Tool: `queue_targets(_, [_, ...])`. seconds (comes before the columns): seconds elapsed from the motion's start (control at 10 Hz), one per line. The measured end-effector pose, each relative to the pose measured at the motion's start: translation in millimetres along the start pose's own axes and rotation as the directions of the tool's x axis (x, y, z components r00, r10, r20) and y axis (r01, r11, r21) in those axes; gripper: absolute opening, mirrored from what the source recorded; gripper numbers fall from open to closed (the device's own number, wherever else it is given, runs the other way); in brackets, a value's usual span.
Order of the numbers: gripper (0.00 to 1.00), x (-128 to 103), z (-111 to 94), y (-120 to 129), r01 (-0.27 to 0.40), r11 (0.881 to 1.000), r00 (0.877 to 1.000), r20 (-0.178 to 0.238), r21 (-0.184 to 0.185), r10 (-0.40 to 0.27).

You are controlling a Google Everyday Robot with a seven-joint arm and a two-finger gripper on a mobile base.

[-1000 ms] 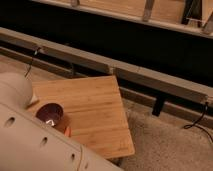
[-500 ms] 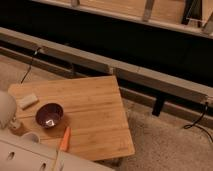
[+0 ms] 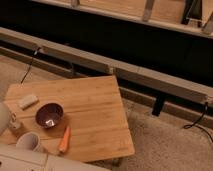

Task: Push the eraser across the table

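Eraser point(image 3: 28, 101), a pale rectangular block, lies on the grained bamboo table point(image 3: 95, 107); claw unseen, fingers together.

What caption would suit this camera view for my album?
Light bamboo-wood table holding pale rectangular eraser, dark purple bowl, white mug and orange carrot; shut gripper out of frame.

Dark bowl point(image 3: 49, 115); orange carrot point(image 3: 64, 139) beside it; pale mug point(image 3: 31, 142) near the front edge.

We find no text, label, brand, number or sign that we can read anywhere here. The table point(image 3: 95, 107) top shows only plain wood grain. The gripper lies outside our view, somewhere off the lower left edge, its fingers closed.
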Motion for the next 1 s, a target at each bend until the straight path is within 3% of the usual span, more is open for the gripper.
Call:
queue_targets(0.1, [0.0, -11.9, -3.6, -3.1, -0.014, 1.0, 0.999, 0.053, 0.007, 0.014])
queue_targets(0.2, [0.0, -28.8, -11.6, -6.9, -0.037, 0.999, 0.989, 0.142, 0.019, 0.034])
queue_targets(0.3, [0.0, -41.0, -23.9, -11.3, -0.061, 0.998, 0.972, 0.229, 0.034, 0.052])
queue_targets(0.4, [0.0, -50.7, -43.0, -17.1, -0.095, 0.994, 0.937, 0.341, 0.048, 0.073])
queue_targets(0.5, [0.0, -53.0, -62.4, -24.1, -0.13, 0.99, 0.894, 0.438, 0.054, 0.093])
queue_targets(0.6, [0.0, -47.4, -79.2, -32.0, -0.168, 0.985, 0.849, 0.515, 0.049, 0.119])
queue_targets(0.7, [0.0, -31.0, -97.0, -44.4, -0.216, 0.976, 0.795, 0.587, 0.036, 0.154])
queue_targets(0.9, [0.0, 6.4, -117.2, -63.8, -0.285, 0.959, 0.734, 0.646, 0.012, 0.21])
queue_targets(1.0, [0.0, 29.2, -125.1, -72.4, -0.319, 0.948, 0.715, 0.656, 0.001, 0.24])
